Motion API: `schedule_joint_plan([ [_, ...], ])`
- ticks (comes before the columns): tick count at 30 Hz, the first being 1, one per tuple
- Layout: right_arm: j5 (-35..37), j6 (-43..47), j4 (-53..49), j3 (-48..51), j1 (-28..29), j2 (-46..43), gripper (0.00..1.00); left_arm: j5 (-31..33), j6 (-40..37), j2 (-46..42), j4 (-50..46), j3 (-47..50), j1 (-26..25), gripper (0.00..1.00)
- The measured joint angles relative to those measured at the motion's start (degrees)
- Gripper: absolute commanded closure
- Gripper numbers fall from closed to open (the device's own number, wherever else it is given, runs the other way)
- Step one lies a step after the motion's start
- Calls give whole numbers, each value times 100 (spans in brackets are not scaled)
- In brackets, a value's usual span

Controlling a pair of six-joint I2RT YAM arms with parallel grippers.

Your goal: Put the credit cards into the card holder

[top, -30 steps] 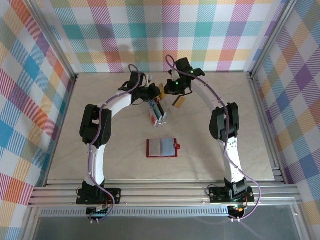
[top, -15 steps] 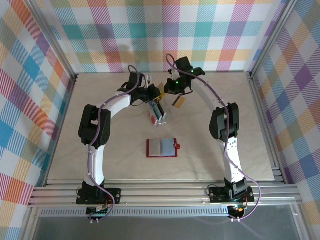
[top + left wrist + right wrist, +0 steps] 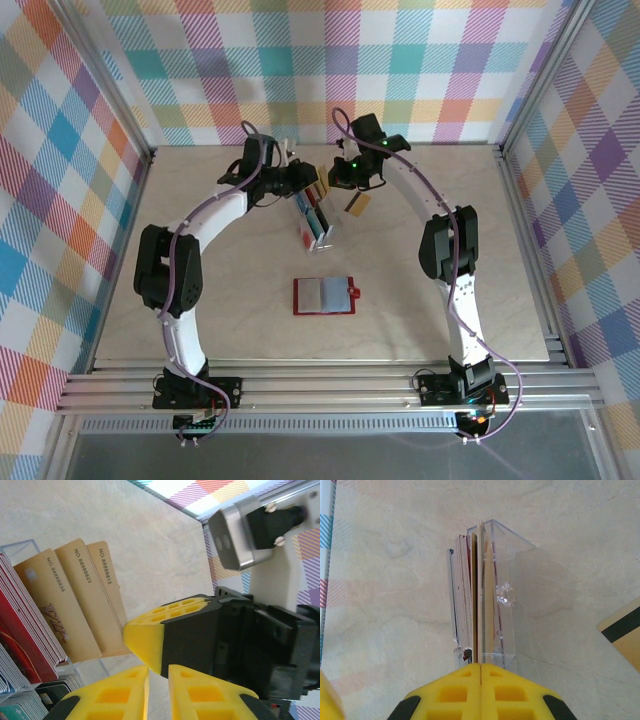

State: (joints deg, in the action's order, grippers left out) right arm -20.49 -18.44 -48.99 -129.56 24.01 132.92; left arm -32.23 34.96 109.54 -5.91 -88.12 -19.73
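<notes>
At the far rack point(image 3: 502, 595), the left gripper point(image 3: 158, 672) has just eased back, jaws barely parted and empty, leaving a gold card point(image 3: 479, 580) on the table near the right gripper point(image 3: 480, 667), well apart from the open card holder point(image 3: 325, 296).

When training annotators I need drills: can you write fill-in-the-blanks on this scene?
1. The red leather-like folding card holder lies ___, grey pockets showing.
2. The gold plastic card with a dark stripe lies on the ___, not in the clear plastic slotted rack.
3. The right gripper is ___, yellow fingers touching.
Missing: open; table; shut.
</notes>
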Motion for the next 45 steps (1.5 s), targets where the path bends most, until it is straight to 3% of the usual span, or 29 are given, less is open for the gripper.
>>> schedule_joint_plan([
  [6,-87,2,31,48,0,-2,100,35,0,111,-59,-44,0,83],
  [18,-146,9,92,205,0,-7,100,-11,2,1244,-186,-695,0,83],
  [36,-262,114,87,195,-7,-7,92,142,-50,1467,-511,-1137,-2,84],
  [45,-326,131,87,195,-11,-7,100,142,-118,1473,-542,-1147,-7,85],
])
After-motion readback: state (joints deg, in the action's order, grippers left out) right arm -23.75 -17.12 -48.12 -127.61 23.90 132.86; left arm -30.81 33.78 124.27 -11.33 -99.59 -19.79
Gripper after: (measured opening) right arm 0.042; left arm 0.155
